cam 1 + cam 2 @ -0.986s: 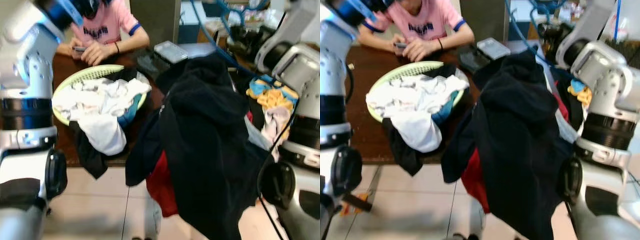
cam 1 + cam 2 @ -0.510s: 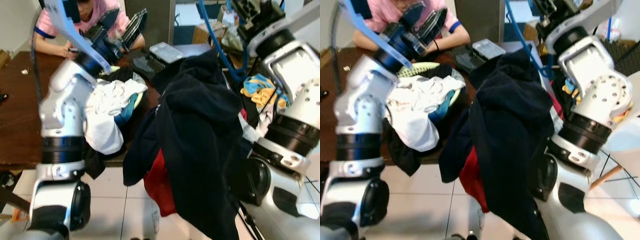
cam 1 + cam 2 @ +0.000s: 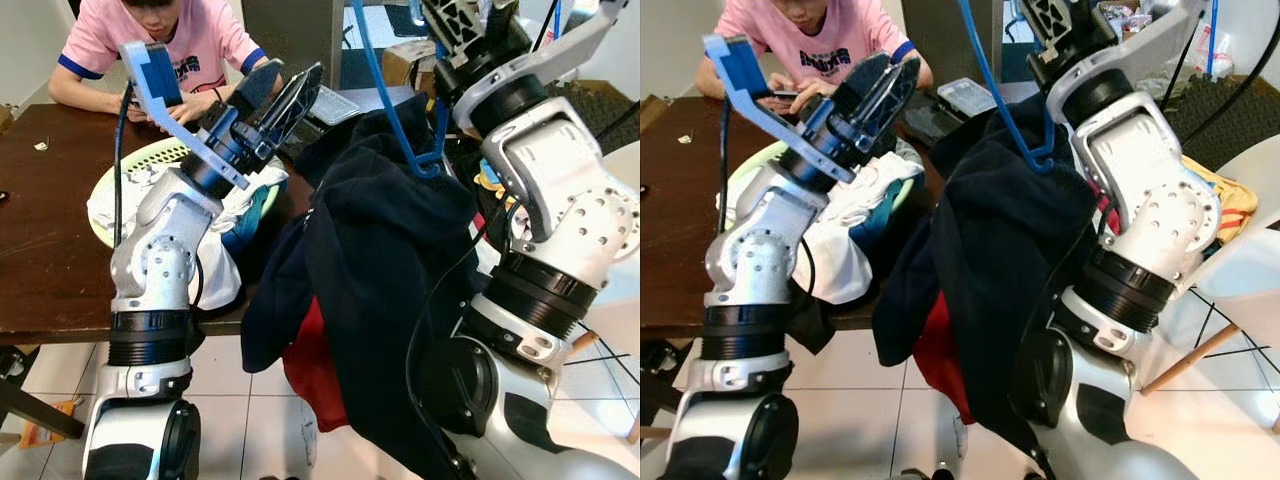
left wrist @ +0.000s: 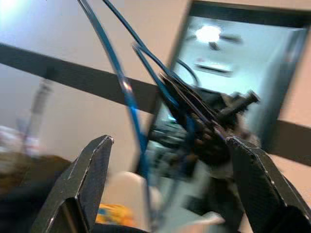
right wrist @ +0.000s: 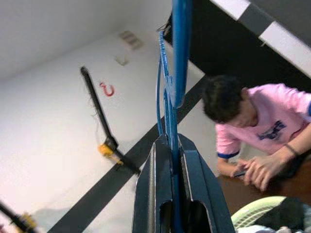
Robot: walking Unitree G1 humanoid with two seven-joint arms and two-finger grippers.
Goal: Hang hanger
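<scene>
Right hand (image 5: 170,194), clenched on the blue hanger (image 3: 1005,100) above the dark jacket (image 3: 1010,250), should lift steadily while the released left hand (image 3: 285,95) steers clear.

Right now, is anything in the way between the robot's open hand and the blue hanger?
Nothing visible. The left gripper is open beside the blue hanger, with only air between them. The right gripper already pinches the hanger.

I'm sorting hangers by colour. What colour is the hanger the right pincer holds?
Blue. The hanger, shut in the right pincer, shows best in the right wrist view.
</scene>
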